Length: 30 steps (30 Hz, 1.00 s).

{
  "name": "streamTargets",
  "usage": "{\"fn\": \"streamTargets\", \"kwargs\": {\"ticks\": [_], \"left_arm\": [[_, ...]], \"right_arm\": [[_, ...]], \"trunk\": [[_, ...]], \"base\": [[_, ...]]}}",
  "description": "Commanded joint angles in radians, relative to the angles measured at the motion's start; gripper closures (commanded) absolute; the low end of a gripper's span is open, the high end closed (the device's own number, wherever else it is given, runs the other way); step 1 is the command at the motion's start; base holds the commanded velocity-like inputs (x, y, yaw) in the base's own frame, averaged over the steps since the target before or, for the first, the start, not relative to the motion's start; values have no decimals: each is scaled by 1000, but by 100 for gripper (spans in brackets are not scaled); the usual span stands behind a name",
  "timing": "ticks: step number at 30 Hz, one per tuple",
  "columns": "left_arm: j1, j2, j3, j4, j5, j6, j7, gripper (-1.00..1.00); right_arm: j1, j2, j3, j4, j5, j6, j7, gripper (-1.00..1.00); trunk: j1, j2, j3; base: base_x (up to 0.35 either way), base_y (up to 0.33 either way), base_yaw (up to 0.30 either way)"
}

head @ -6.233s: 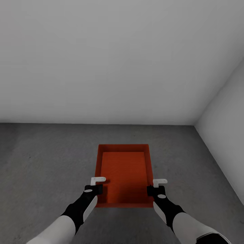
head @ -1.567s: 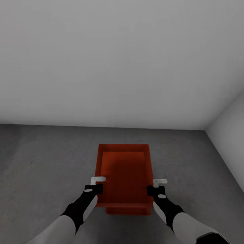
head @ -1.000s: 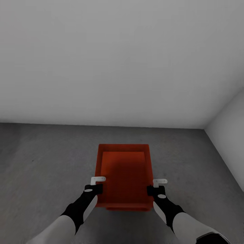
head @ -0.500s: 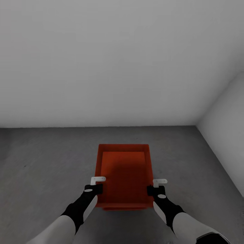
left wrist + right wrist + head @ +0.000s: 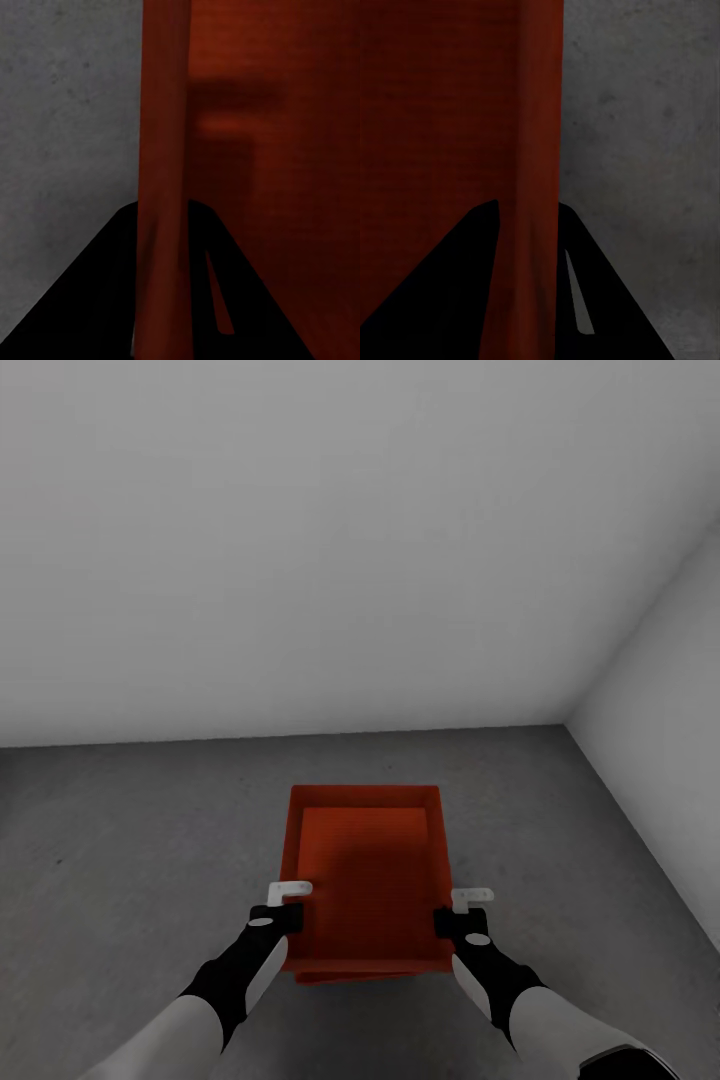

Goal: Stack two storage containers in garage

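Note:
I hold one orange-red storage container (image 5: 365, 880) level above the dark grey garage floor (image 5: 130, 840). My left gripper (image 5: 287, 917) is shut on its left wall and my right gripper (image 5: 447, 922) is shut on its right wall. The left wrist view has that wall (image 5: 165, 150) running between the dark fingers of the left gripper (image 5: 161, 300). The right wrist view shows the other wall (image 5: 540, 112) inside the right gripper (image 5: 529, 292). Under the held bin's near edge peeks a thin orange strip of the second container (image 5: 345, 977), lying lower down; most of it is hidden.
A plain pale grey wall (image 5: 300, 560) stands ahead. A side wall (image 5: 660, 710) closes the right, meeting it in a corner at the upper right. Bare concrete spreads to the left and right of the bins.
The whole view has swung, so the room corner sits further left. The lower container's visible strip has shrunk and slid left under the held bin. Both grips are unchanged.

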Motion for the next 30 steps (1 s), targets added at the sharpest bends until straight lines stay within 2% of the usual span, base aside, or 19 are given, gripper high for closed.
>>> {"fn": "streamTargets", "kwargs": {"ticks": [1,6,15,30], "left_arm": [[-1,0,12,-18,44,-50,27,100],[-1,0,12,-18,44,-50,27,100],[-1,0,12,-18,43,-50,27,100],[-1,0,12,-18,44,-50,27,100]], "right_arm": [[0,13,-18,3,-16,-7,-1,100],[0,14,-18,3,-16,-7,-1,100],[0,13,-18,3,-16,-7,-1,100],[0,14,-18,3,-16,-7,-2,100]], "trunk": [[0,-1,-1],[0,-1,-1],[0,-1,-1],[0,-1,-1]], "base": [[0,0,-1],[0,0,43],[0,0,191],[-14,0,16]]}}
